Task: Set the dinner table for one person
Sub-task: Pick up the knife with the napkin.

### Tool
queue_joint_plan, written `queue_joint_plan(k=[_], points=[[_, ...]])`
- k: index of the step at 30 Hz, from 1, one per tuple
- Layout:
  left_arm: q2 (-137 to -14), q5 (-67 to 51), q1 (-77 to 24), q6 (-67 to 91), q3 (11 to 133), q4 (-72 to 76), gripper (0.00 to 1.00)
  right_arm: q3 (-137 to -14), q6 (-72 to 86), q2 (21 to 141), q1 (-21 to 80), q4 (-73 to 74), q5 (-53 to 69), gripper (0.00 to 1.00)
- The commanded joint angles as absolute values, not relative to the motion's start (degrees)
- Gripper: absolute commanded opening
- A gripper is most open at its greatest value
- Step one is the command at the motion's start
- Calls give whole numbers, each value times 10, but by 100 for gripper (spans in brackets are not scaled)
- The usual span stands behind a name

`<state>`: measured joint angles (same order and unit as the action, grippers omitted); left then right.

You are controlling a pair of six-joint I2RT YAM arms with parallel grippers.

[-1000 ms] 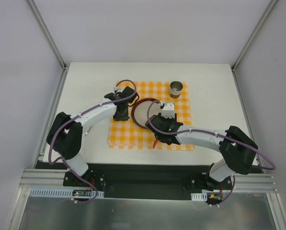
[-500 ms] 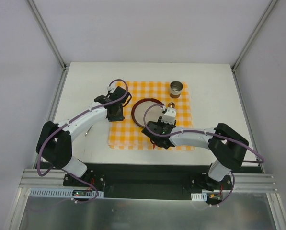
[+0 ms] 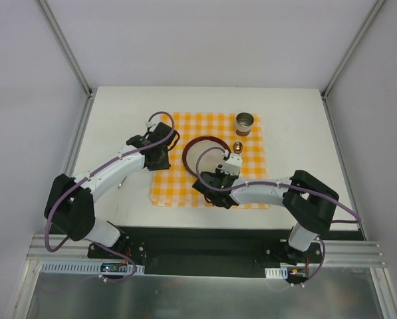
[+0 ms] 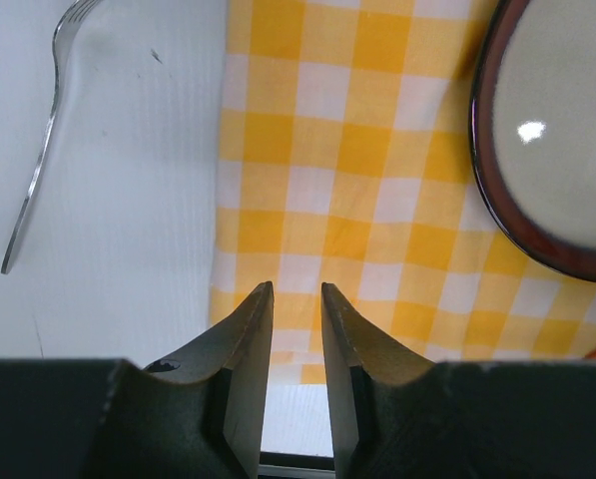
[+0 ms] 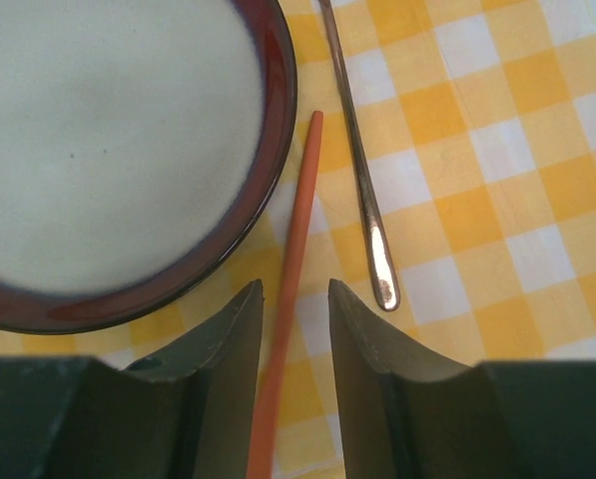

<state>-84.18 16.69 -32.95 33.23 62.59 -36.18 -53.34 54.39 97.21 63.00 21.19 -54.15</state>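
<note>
dinner table: fixed white matte slab, mid-frame in the top view. Looks stiff and grippy, with nothing on it to grab, so take the cutlery by the handles. Left to right: fork on bare table, upper left of left wrist view; left gripper jaws slightly apart, empty, over checkered cloth; plate; right gripper jaws apart astride orange rod, apparently not pinching; metal handle just beside. Cloth is soft and may ruck. White walls close round.
</note>
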Motion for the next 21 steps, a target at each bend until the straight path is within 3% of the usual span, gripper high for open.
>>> queue_joint_plan(k=[1, 21], points=[[-806, 168, -330, 322, 612, -366, 26, -524, 587, 970, 642, 195, -545, 35], [-780, 157, -329, 317, 609, -367, 26, -498, 624, 983, 649, 196, -544, 31]])
